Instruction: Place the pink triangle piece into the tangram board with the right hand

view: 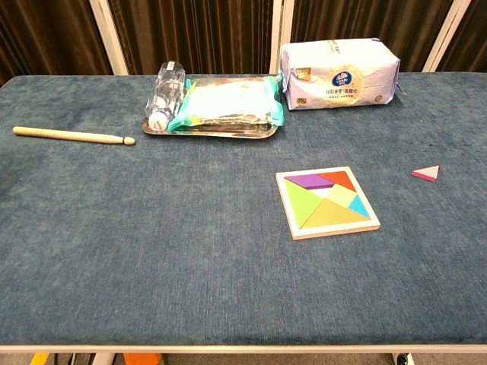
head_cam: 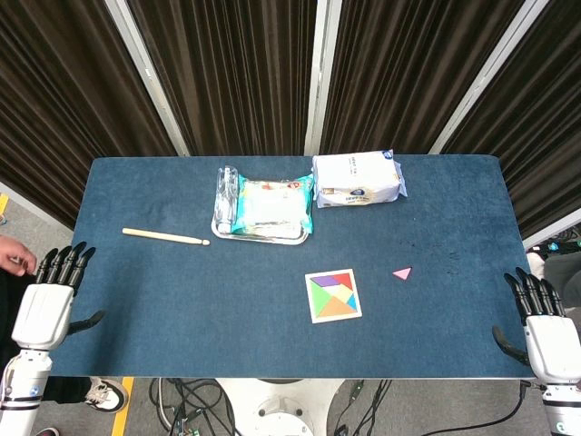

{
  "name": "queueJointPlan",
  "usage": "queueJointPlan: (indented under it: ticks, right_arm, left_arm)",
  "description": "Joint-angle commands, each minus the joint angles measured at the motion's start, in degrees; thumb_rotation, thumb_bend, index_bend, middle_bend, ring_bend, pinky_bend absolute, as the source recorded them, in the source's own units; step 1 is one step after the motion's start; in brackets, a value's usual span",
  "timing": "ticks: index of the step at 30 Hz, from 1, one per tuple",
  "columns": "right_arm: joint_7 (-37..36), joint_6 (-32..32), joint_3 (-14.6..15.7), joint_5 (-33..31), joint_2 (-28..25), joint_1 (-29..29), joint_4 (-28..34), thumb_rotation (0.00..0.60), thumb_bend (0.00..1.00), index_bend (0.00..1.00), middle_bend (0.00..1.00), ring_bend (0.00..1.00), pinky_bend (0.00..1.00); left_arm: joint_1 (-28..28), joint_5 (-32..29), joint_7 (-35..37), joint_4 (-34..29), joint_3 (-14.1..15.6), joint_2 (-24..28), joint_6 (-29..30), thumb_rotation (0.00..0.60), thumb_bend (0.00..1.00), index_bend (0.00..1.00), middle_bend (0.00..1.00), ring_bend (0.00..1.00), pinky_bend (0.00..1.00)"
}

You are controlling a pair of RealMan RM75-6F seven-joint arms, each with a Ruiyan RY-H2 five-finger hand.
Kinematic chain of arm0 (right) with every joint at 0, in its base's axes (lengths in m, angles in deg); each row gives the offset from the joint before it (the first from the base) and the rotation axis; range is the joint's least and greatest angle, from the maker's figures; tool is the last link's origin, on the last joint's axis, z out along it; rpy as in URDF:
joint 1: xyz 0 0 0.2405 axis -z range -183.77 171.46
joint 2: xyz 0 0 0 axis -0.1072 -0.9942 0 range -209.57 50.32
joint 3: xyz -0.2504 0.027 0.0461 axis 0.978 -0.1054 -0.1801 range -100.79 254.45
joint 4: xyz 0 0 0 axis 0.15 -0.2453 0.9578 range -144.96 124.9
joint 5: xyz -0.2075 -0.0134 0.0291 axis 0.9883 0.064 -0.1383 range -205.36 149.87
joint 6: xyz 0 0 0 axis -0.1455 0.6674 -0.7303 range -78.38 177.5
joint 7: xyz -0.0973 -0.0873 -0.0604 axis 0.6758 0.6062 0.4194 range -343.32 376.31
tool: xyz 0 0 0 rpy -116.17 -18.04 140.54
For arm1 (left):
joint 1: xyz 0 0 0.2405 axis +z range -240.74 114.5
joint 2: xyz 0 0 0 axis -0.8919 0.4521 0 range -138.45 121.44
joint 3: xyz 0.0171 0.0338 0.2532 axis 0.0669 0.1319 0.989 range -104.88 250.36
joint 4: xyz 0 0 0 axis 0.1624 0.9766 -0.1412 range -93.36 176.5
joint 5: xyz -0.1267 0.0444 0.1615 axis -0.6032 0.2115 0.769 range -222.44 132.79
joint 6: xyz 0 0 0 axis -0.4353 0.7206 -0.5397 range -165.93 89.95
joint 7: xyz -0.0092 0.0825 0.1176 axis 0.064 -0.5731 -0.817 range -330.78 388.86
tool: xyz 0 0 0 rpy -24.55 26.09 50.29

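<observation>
1. Pink triangle piece (head_cam: 402, 272) lies flat on the blue cloth of the table (head_cam: 182, 291), just off the tangram board (head_cam: 333, 295) at abt 2 o'clock from it; apart, not touching. In the chest view the piece (view: 426, 173) sits near the right edge of the picture, w/ the board (view: 327, 202) at its 8 o'clock.
2. Right hand (head_cam: 545, 318) is at the table's right edge, abt 4 o'clock from the piece and well apart from it — fingers spread, holding nothing. Left hand (head_cam: 53, 295) is at the left edge, likewise empty w/ fingers apart. Neither hand shows in the chest view.
3. Step in hand, as I judge it: the very start. Piece untouched, reach not yet begun.
4. Board is nearly full; a pale patch near its middle may be the vacant slot, but it's too small to be sure.
5. Next move calls for: right hand travels toward 10 o'clock, comes down over the piece, pinches it by its edges. It's thin and flat on cloth, so prob. a fingertip pinch, not a wrap.
6. Then carry toward 8 o'clock and turn the piece to match the gap — the fiddly part.
7. Wooden stick (head_cam: 166, 237), tray (head_cam: 263, 238) w/ bottle (head_cam: 226, 195) and packets, and tissue pack (head_cam: 358, 179) lie off at 10–12 o'clock, out of the path.
</observation>
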Motion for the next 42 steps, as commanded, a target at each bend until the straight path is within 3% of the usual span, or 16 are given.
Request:
queueJointPlan:
  ticks: [1, 15, 33, 42]
  right_arm:
    - [0.03, -0.07, 0.0, -0.01, 0.07, -0.04, 0.0, 0.6, 0.23, 0.0, 0.0, 0.0, 0.0]
    - [1.54, -5.19, -0.41, -2.1, 1.29, -2.47, -1.5, 0.6, 0.23, 0.0, 0.0, 0.0, 0.0]
    - [14.66, -29.58, -6.97, -11.81, 6.97, -20.94, -3.15, 0.6, 0.23, 0.0, 0.0, 0.0, 0.0]
    - [20.13, -37.27, -6.86, -18.25, 13.39, -26.98, -9.15, 0.6, 0.23, 0.0, 0.0, 0.0, 0.0]
  left_arm:
    - [0.12, 0.0, 0.03, 0.05, 0.07, 0.02, 0.15, 0.6, 0.0, 0.01, 0.0, 0.0, 0.0]
    - [0.23, 0.21, 1.48, 0.87, 0.32, -0.06, 0.2, 0.6, 0.0, 0.01, 0.0, 0.0, 0.0]
    - [0.51, 0.75, 2.99, 2.89, 0.62, -0.71, 0.68, 0.6, 0.0, 0.01, 0.0, 0.0, 0.0]
    - [0.1, -0.09, 3.33, 3.84, 0.65, -1.31, -0.65, 0.6, 0.0, 0.01, 0.0, 0.0, 0.0]
